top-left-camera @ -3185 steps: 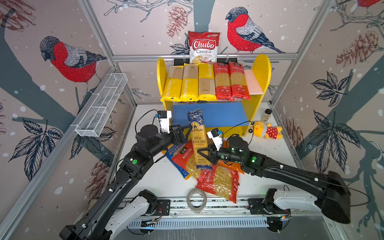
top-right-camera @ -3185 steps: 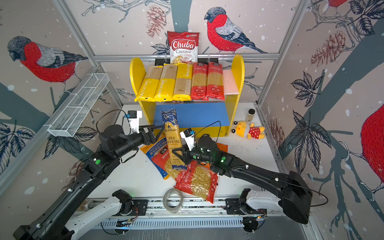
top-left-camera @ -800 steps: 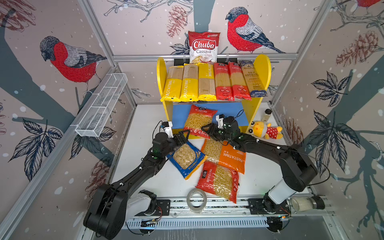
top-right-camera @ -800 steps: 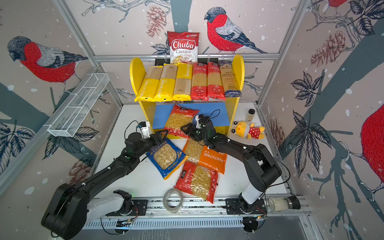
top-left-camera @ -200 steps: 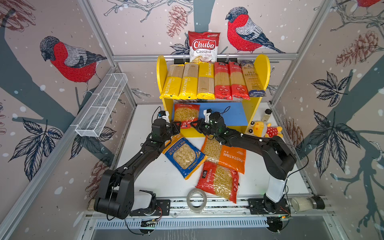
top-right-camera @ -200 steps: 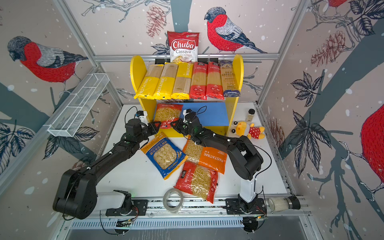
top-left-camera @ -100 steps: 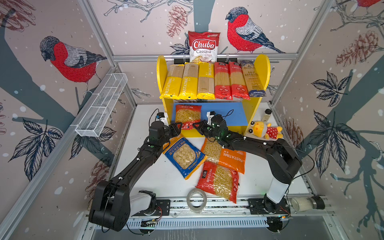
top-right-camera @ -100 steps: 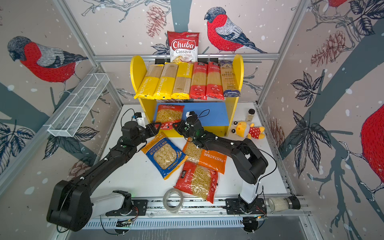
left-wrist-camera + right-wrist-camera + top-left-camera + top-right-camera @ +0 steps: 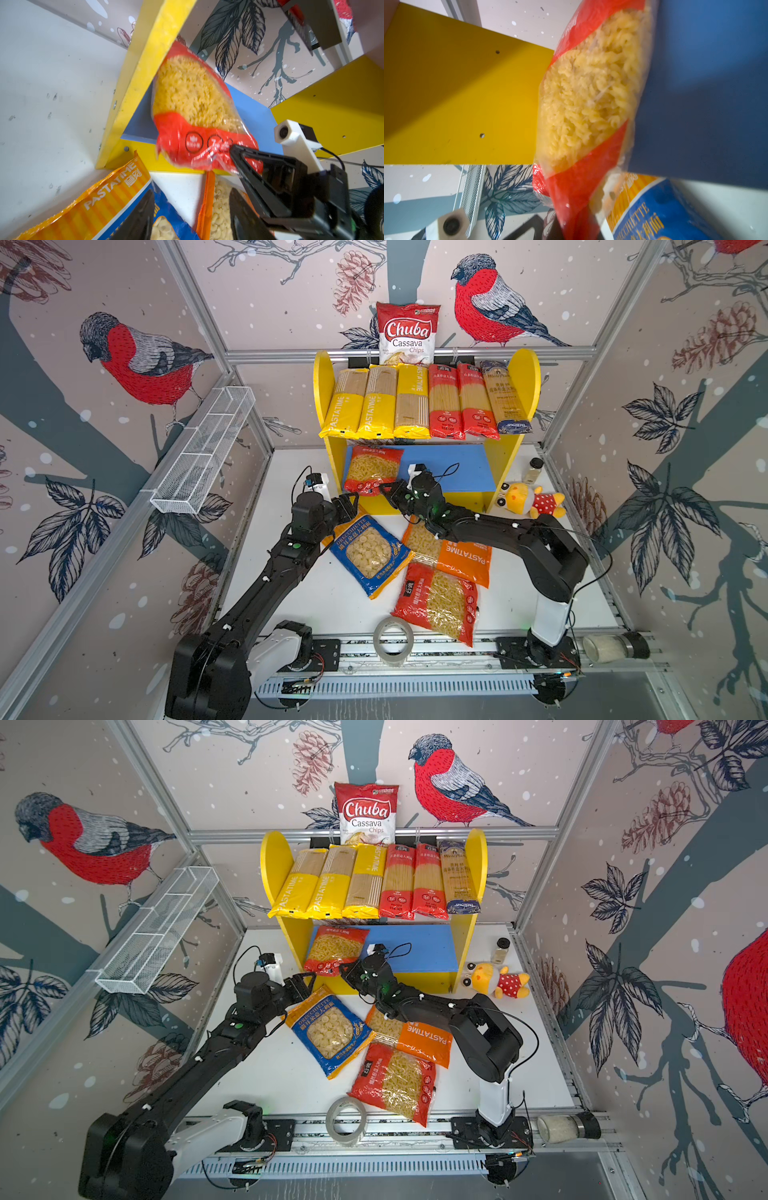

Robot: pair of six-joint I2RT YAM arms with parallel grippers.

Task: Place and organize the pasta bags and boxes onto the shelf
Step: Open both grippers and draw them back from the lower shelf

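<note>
The shelf (image 9: pixel 525 381) carries several long spaghetti packs (image 9: pixel 376 404) side by side on its upper board. A red short-pasta bag (image 9: pixel 372 468) (image 9: pixel 193 104) leans at the left end of the blue lower board (image 9: pixel 465 468). My right gripper (image 9: pixel 386 491) (image 9: pixel 575 230) is shut on that bag's near edge. My left gripper (image 9: pixel 349 506) (image 9: pixel 191 216) stands open just left of the bag, holding nothing. On the table lie a blue-orange bag (image 9: pixel 368 553), an orange PASTATIME bag (image 9: pixel 453 551) and another red bag (image 9: pixel 436 601).
A Chuba chips bag (image 9: pixel 407 333) stands behind the shelf top. A white wire basket (image 9: pixel 203 456) hangs on the left wall. A plush toy (image 9: pixel 532 499) and a small bottle (image 9: pixel 534 470) sit right of the shelf. A tape roll (image 9: pixel 392 641) and a jar (image 9: pixel 615 647) lie at the front rail.
My left gripper has opened, let go of the red bag and drawn back a little. The right gripper keeps its hold on the bag at the lower board.
</note>
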